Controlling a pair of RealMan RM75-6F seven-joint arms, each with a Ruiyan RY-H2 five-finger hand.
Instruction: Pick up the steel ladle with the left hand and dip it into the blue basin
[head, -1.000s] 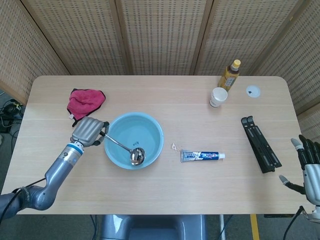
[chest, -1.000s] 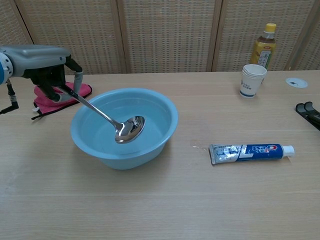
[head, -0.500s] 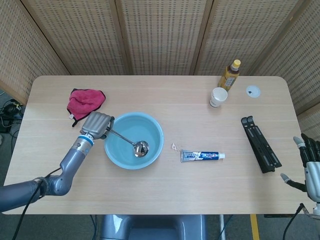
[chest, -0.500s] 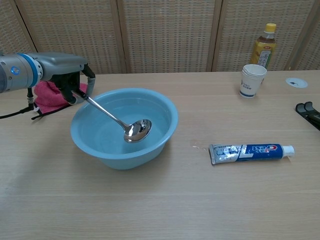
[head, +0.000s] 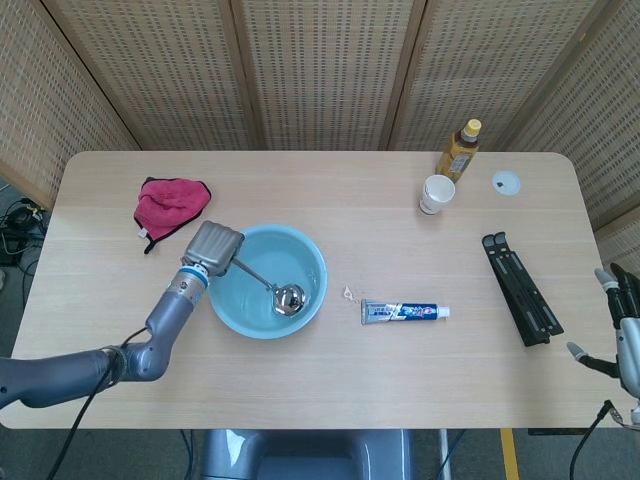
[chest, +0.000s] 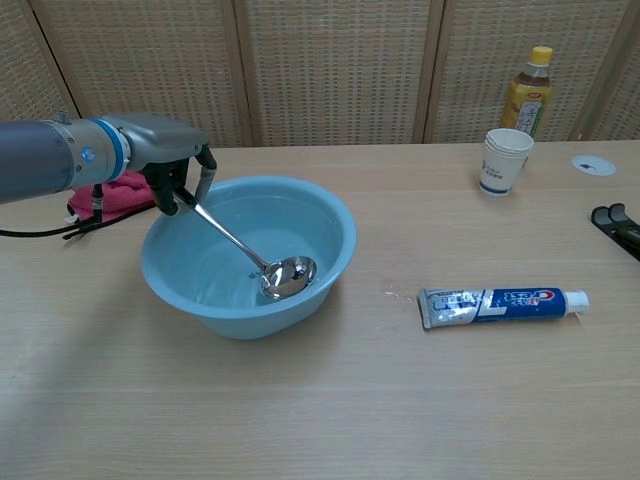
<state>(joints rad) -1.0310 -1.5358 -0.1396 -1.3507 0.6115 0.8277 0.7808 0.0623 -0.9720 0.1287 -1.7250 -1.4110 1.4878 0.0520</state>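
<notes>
The blue basin (head: 300, 253) (chest: 330, 215) sits left of the table's middle. My left hand (head: 213, 247) (chest: 172, 162) hovers over its left rim and grips the handle of the steel ladle (head: 283, 296) (chest: 285, 277). The handle slants down to the right, and the bowl of the ladle lies low inside the basin near its right wall. My right hand (head: 625, 320) shows only at the head view's right edge, off the table, fingers spread with nothing in them.
A pink cloth (head: 170, 203) (chest: 118, 193) lies behind the left hand. A toothpaste tube (head: 405, 312) (chest: 503, 303) lies right of the basin. A paper cup (head: 436, 193) (chest: 503, 159), a bottle (head: 459, 149) (chest: 527, 90) and a black stand (head: 520, 287) occupy the right side.
My left hand has moved right, from beside the basin to over its left rim. The ladle went with it, its bowl dropping deeper and further right inside the basin.
</notes>
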